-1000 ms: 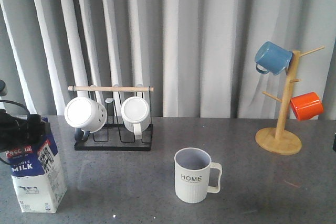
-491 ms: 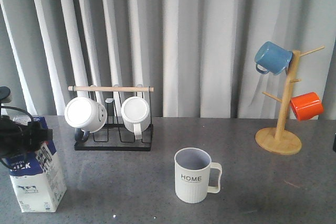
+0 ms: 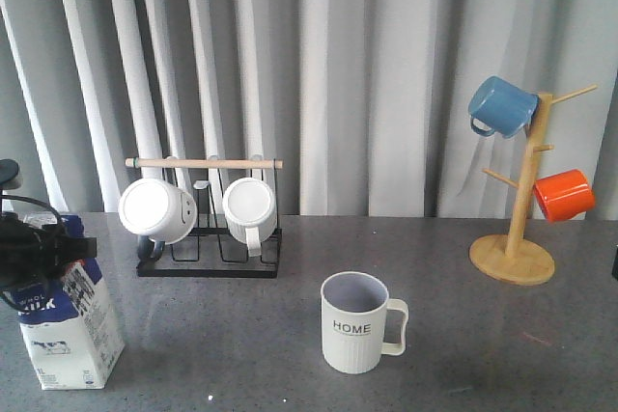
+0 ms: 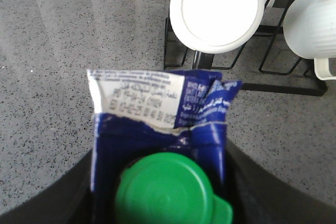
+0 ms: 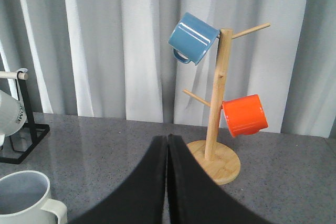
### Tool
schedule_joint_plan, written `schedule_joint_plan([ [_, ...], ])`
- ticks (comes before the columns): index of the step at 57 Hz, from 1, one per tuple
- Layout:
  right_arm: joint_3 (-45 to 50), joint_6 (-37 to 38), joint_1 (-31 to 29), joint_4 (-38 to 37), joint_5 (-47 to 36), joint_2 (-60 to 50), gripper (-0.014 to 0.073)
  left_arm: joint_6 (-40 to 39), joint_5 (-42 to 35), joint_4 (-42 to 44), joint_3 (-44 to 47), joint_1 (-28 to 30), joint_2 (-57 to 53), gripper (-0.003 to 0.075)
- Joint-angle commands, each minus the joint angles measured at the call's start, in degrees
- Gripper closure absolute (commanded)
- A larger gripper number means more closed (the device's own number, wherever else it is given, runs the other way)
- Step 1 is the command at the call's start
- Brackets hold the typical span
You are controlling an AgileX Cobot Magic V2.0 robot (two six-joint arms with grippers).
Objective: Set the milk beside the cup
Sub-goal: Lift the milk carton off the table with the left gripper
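One carton of milk (image 3: 70, 327) stands upright at the far left of the grey table (image 3: 241, 335), near its front edge, well apart from the cup (image 3: 355, 323), which sits near the middle of the table with its handle to the right and its "HOME" lettering facing the camera. The left gripper (image 3: 39, 250) is down over the carton's gable top; in the left wrist view its dark fingers (image 4: 63, 192) flank the milk (image 4: 157, 145) on both sides, the green cap (image 4: 168, 192) between them, and the jaws are closed on the carton. Behind the carton, toward the curtain, a black wire rack (image 3: 208, 258) with a wooden bar holds two white mugs (image 3: 159, 209) lying on their sides, bases toward the camera. The right gripper (image 5: 167, 182) shows only in the right wrist view, its two fingers pressed together with nothing between them, pointing toward a wooden mug tree (image 5: 215, 129). That tree stands at the far right of the table, a blue mug (image 3: 502, 106) hanging near its top and an orange mug (image 3: 564, 194) lower on the right.
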Motion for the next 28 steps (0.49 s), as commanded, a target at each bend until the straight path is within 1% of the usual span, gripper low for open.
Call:
schedule_joint_plan([
  [1,-1.93,-0.1,-0.41,-0.08,-3.88,-0.46,0.0602,-0.11,-4.88,-0.19,-1.97,0.08,-2.18,0.0509],
  [16,-1.93,-0.1,-0.41,-0.08,-3.88,-0.46,0.0602,-0.73,-3.54,-1.26,-1.97,0.08,-2.94,0.0519],
  [28,-1.93,-0.1,-0.41,-0.08,-3.88,-0.46,0.0602,-0.73,-4.59,-1.26,-1.97,0.01,-9.69,0.0519],
])
